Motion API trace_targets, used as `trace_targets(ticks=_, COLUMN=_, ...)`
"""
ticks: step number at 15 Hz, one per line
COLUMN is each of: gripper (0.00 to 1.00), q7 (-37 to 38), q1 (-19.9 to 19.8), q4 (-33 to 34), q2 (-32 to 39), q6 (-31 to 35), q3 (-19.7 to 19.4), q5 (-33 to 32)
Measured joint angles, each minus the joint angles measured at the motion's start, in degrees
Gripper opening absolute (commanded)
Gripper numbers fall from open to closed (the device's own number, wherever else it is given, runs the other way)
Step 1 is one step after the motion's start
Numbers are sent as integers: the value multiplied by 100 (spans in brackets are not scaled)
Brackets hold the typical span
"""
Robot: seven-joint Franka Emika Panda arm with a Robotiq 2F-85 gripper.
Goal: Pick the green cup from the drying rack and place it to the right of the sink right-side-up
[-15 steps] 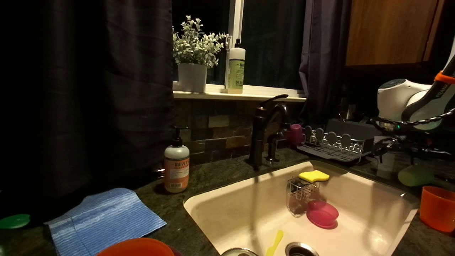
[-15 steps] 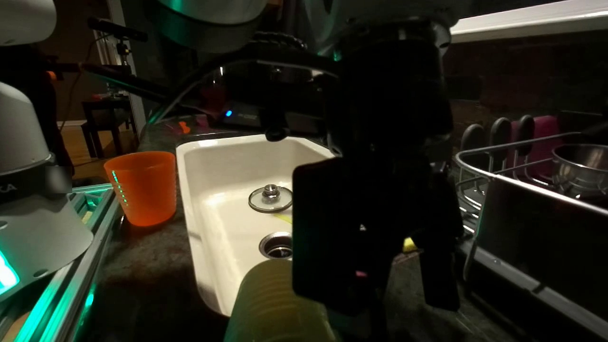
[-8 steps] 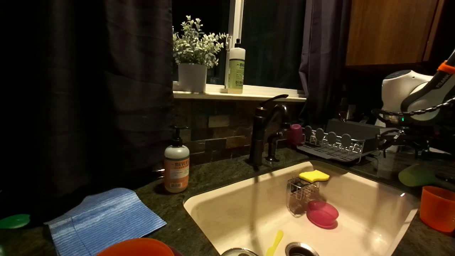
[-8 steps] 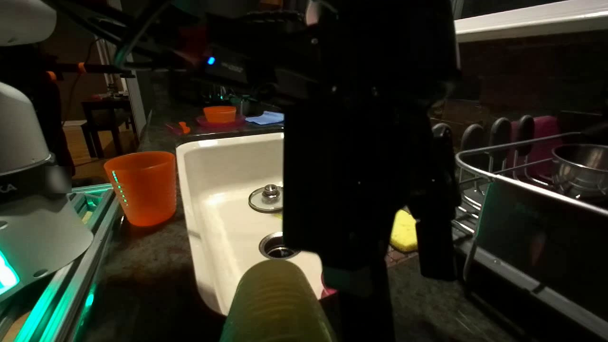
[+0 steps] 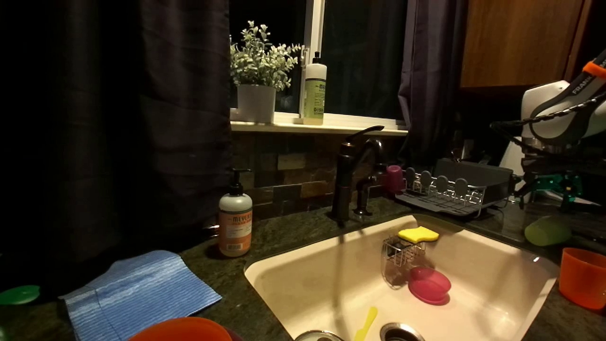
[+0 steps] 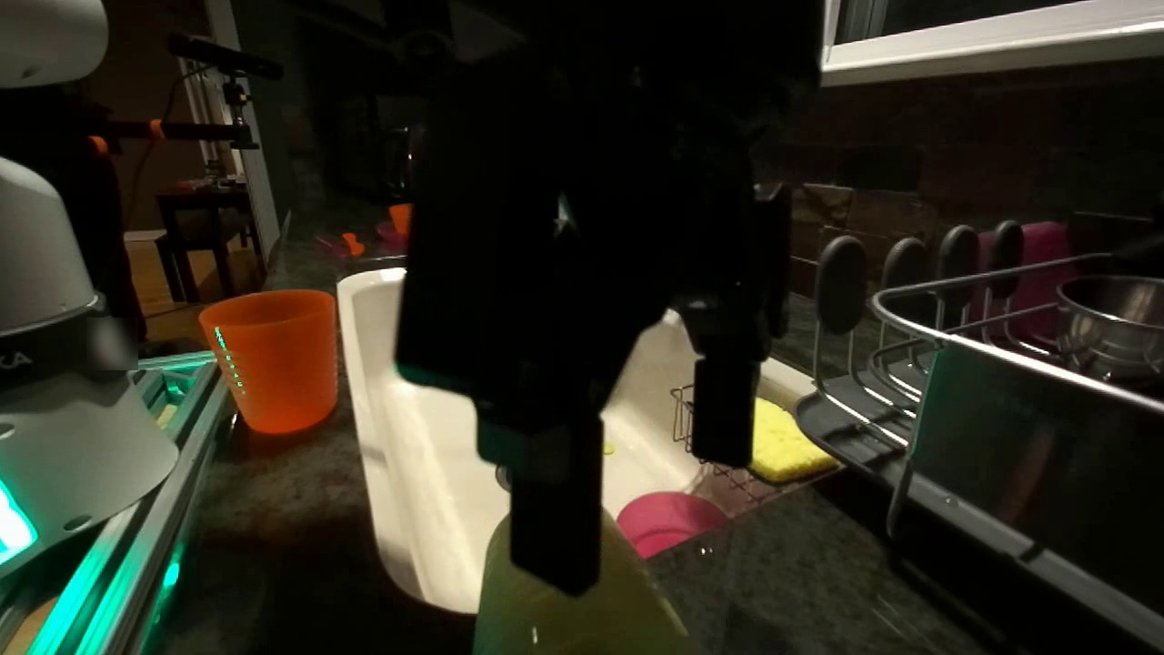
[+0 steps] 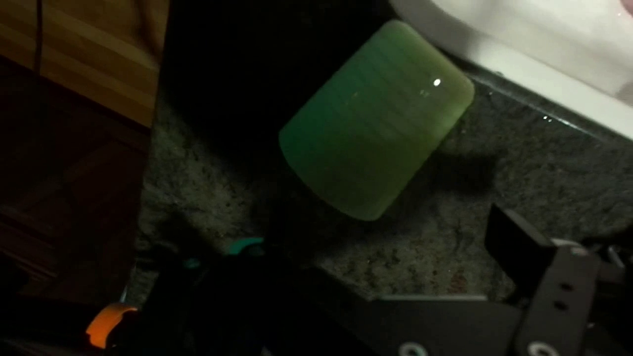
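Just beside sink [image 5: 487,265]: green cup [image 7: 376,123] on its side, out of rack [image 5: 435,201], so I'd guess we're at stand-it-up step. Gripper [image 6: 639,523] spread wide in exterior view, nothing pinched. Next move prob needs jaws lined up across cup, then grab and tip upright. Same view crops cup's end; wrist view has one jaw mostly swallowed by shadow.

Green cup [image 7: 376,123]: ribbed plastic; sink [image 5: 293,279]: glossy; rack [image 6: 1000,409]: metal wire.
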Motion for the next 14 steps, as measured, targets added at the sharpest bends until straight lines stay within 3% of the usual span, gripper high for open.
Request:
trace_targets(ticks=5, gripper=100, q7=-1179, q1=-143, q4=0, q2=-371, q6=-281, q3=-30, q5=619)
trace_targets(ticks=10, gripper=100, q7=-2915, q1=-156, q4=0, q2=-396, q6=-276, q3=-181, q5=1755)
trace_targets(ticks=14, gripper=100, q7=-3775, q1=-126, q4=7, q2=-365, q6=-268, q3=-193, q5=2200)
